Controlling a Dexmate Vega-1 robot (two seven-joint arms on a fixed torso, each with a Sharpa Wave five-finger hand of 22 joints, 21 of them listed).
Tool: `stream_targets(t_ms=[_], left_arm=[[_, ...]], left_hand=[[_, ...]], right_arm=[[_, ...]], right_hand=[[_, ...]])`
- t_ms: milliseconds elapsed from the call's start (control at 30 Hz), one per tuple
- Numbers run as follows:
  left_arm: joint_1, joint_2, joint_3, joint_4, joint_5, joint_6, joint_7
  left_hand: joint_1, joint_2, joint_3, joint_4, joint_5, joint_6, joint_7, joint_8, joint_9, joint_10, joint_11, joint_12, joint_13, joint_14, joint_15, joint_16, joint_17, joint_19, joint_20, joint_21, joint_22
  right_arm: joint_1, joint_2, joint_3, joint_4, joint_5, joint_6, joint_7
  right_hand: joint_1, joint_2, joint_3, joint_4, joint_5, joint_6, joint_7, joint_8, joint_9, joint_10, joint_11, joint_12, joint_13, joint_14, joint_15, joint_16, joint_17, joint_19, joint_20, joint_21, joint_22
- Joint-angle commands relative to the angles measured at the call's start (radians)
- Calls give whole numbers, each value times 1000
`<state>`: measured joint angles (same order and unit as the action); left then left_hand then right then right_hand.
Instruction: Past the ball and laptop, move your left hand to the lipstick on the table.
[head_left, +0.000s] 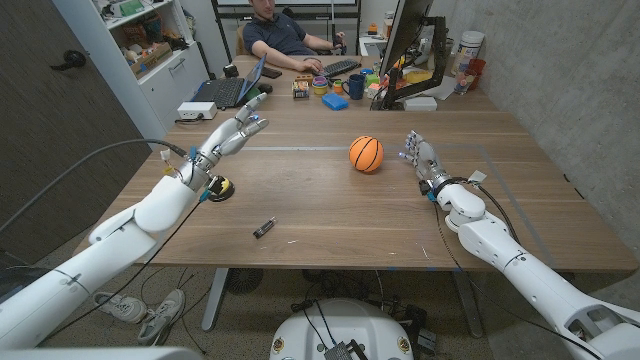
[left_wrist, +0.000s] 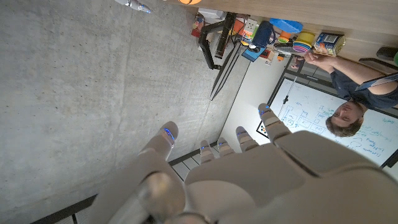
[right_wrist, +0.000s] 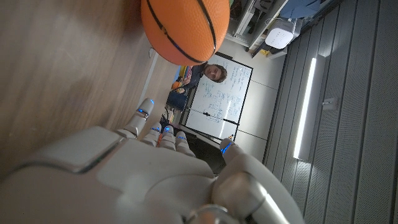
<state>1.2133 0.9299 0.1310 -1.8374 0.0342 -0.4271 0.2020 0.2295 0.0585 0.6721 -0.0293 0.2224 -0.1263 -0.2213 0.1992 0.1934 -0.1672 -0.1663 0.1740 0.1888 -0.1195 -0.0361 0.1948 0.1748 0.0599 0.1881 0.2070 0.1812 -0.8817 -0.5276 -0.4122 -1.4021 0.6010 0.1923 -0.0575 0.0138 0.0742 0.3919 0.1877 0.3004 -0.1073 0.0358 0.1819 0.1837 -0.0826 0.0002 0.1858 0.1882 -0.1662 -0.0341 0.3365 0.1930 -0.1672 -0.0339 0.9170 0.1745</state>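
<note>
My left hand (head_left: 228, 138) hovers w/ fingers apart, empty, pointing toward the laptop (head_left: 232, 88) at the far left of the worktop (head_left: 330, 215). Lipstick (head_left: 264, 228) lies near the front edge, well apart from the ball (head_left: 366, 154). Best: pull back low & slow, aim fingertips just beside it. Right hand (head_left: 424, 160) open too, near ball.

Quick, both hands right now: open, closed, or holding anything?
Left hand: open, fingers spread, holding nothing, raised near the laptop.
Right hand: open, holding nothing, beside the ball.
</note>
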Motion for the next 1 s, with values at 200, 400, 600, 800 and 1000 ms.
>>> stream_targets(t_ms=[200,400,600,800,1000], left_arm=[[81,56,-94,-78,244,-15,0],[117,94,-122,-143,330,55,-56],[136,124,-136,-196,370,133,-134],[103,158,-92,-222,393,221,-234],[80,188,-59,-234,397,264,-279]], left_hand=[[23,11,-31,-39,11,-124,-1,-16,5,-159,5,-2,3,-99,13,-9,11,-60,-16,-21,6],[20,9,-43,-42,10,-150,-1,-17,6,-155,-1,7,4,-117,13,-8,12,-73,-10,-22,6],[23,-7,-64,-58,13,-176,-2,-9,9,-151,1,12,4,-131,10,-2,12,-80,-2,-20,4],[24,-14,-90,-71,20,-170,-2,9,13,-97,-2,31,4,-98,12,19,11,-43,12,-4,3],[26,-16,-95,-75,23,-164,-2,13,14,-96,-2,29,4,-92,8,20,11,-31,13,-2,2]], right_arm=[[-12,10,-12,-18,-17,3,-21],[-11,12,-11,-11,-22,21,-17],[-13,-1,-2,-25,-37,38,-24],[-17,-21,11,-51,-60,52,-39],[-19,-24,15,-54,-58,52,-39]], right_hand=[[-4,97,-3,0,3,-11,3,5,4,-6,-1,7,3,-86,-7,-1,2,-204,-33,-3,5],[-4,97,-3,0,3,-11,4,6,4,-7,-1,7,3,-86,-7,-1,2,-204,-33,-4,5],[-4,98,-5,0,3,-11,3,6,3,-7,-1,7,3,-87,-7,-2,2,-204,-32,-6,5],[-3,97,-6,0,3,-9,3,7,3,-4,-2,8,3,-85,-6,-2,2,-202,-32,-7,5],[-3,97,-7,-1,3,-8,2,7,3,-1,1,9,3,-83,-8,-2,2,-201,-33,-8,5]])
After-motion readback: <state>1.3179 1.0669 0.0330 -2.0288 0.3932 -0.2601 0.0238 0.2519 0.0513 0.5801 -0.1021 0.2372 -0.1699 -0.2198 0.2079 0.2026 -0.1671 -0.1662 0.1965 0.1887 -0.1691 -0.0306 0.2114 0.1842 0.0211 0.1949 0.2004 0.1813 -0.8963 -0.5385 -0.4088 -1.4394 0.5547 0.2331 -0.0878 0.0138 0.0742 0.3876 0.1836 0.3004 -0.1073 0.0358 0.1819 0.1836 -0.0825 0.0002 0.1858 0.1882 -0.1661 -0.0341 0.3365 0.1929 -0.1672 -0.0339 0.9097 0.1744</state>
